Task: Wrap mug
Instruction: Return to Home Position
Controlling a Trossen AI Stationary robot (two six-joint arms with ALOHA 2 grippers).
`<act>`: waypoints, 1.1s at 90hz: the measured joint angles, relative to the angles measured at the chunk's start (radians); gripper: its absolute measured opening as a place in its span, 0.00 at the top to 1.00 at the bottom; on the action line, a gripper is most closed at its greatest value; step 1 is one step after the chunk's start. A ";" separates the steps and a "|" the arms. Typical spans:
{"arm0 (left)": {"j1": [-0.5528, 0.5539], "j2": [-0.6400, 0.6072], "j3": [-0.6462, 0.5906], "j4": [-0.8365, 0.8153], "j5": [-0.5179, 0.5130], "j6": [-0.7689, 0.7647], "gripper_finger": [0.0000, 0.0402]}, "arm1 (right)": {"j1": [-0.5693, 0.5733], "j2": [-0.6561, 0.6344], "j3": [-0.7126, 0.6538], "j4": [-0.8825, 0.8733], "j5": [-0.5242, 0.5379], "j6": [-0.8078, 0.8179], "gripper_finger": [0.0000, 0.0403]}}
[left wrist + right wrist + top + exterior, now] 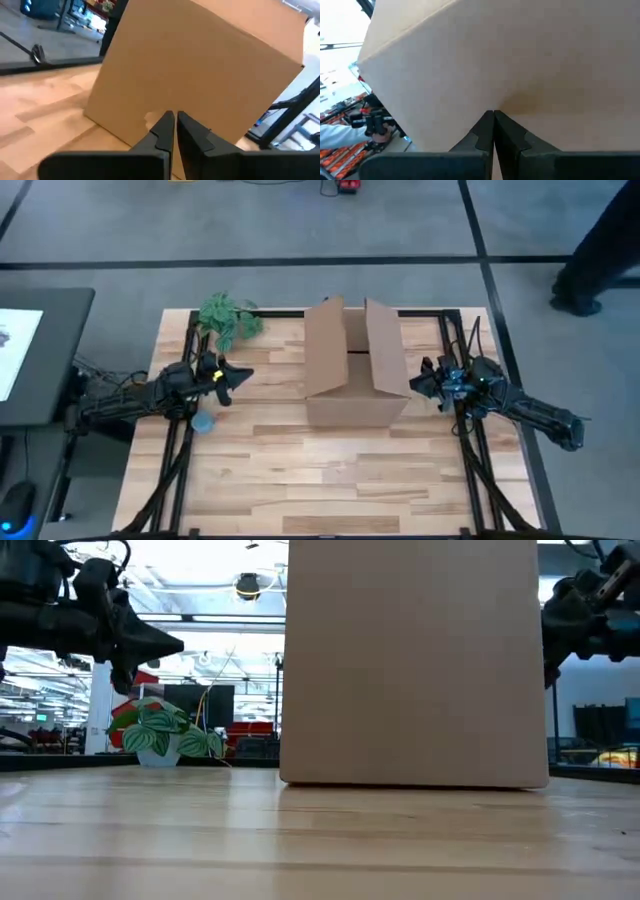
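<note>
The pale plank wooden tabletop (pixel 320 840) fills the foreground of the low view. On it stands the tall brown cardboard box (pixel 355 370), near the table's middle. From above, its two large side flaps stand up open with a wide gap left between them, so the box is not yet closed. The mug is nowhere in sight; I judge it is inside the box, though the pictures cannot confirm that.

The left gripper (pixel 248 376) hangs above the table at the box's 9 o'clock, clear of it, with its fingers (pixel 162 131) pressed almost together and holding nothing. The right gripper (pixel 416 383) sits at the box's 3 o'clock, just beside the wall, with its fingers (pixel 481 132) closed on nothing. A leafy green potted plant (pixel 230 317) stands at the box's 10 o'clock. A small blue round object (pixel 203 422) lies at 8 o'clock, below the left arm.

The packing looks unfinished, and the step in hand is closing the side flaps. Each arm needs to fold the flap on its side down over the box.
</note>
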State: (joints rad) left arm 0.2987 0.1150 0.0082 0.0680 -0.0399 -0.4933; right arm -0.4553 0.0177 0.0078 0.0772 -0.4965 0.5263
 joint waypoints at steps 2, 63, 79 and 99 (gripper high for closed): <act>0.001 0.000 0.000 -0.003 -0.016 0.004 1.00 | 0.000 0.001 0.000 -0.001 0.001 0.002 1.00; -0.023 -0.003 0.005 -0.051 -0.060 -0.050 1.00 | 0.006 0.003 -0.002 -0.010 0.001 0.058 1.00; -0.131 -0.096 0.005 -0.050 -0.060 -0.050 1.00 | 0.146 -0.015 -0.002 -0.010 0.022 0.060 1.00; -0.162 -0.114 -0.002 -0.035 -0.066 -0.049 1.00 | 0.300 -0.016 -0.002 -0.010 0.023 0.060 1.00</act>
State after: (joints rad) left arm 0.1364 0.0013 0.0063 0.0330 -0.1062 -0.5427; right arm -0.1555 0.0021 0.0059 0.0677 -0.4740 0.5858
